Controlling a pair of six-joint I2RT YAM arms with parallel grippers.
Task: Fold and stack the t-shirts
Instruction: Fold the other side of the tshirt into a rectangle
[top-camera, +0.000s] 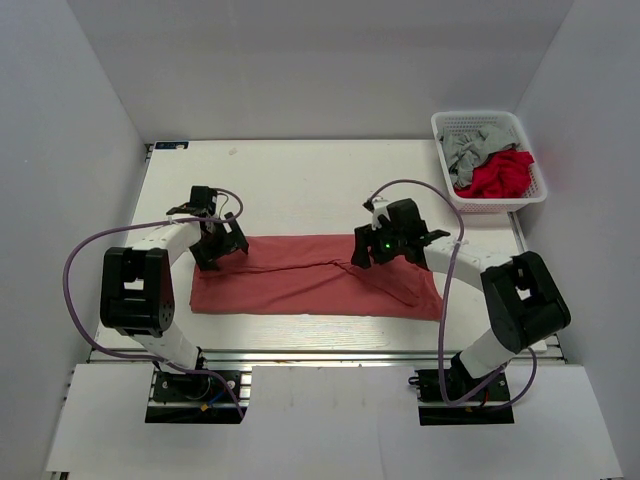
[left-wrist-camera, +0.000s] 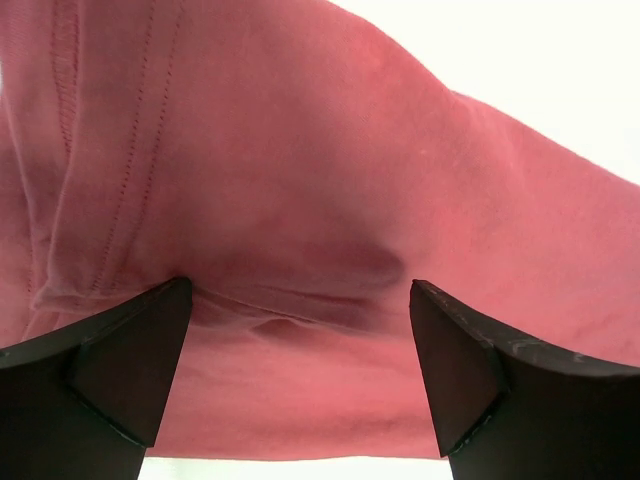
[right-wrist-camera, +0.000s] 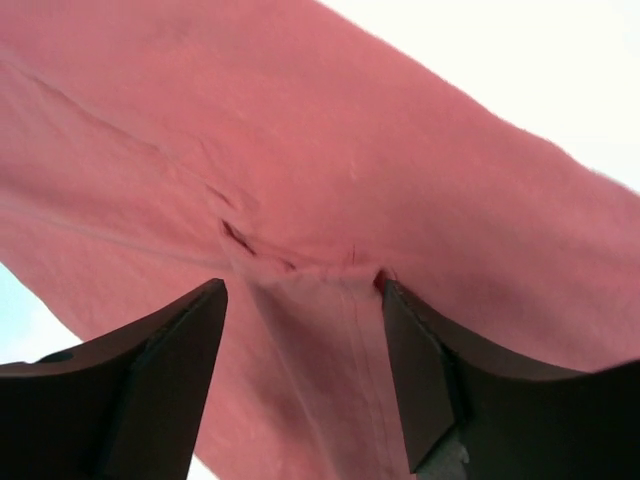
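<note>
White table (top-camera: 300, 190) | salmon-red t-shirt (top-camera: 300, 290) | left jaws wide open over it | right jaws parted astride fold

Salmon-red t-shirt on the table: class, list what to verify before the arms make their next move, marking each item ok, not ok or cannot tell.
1. Salmon-red t-shirt spread as a long band on the table: ok.
2. Left fingers open, gripping nothing: ok.
3. Right fingers clamped on the raised fold: not ok, they straddle it with a gap.
4. Grey t-shirt and red t-shirt out of the way in the basket: ok.
5. Band free of creases: not ok, a diagonal crease crosses its right half.
</note>
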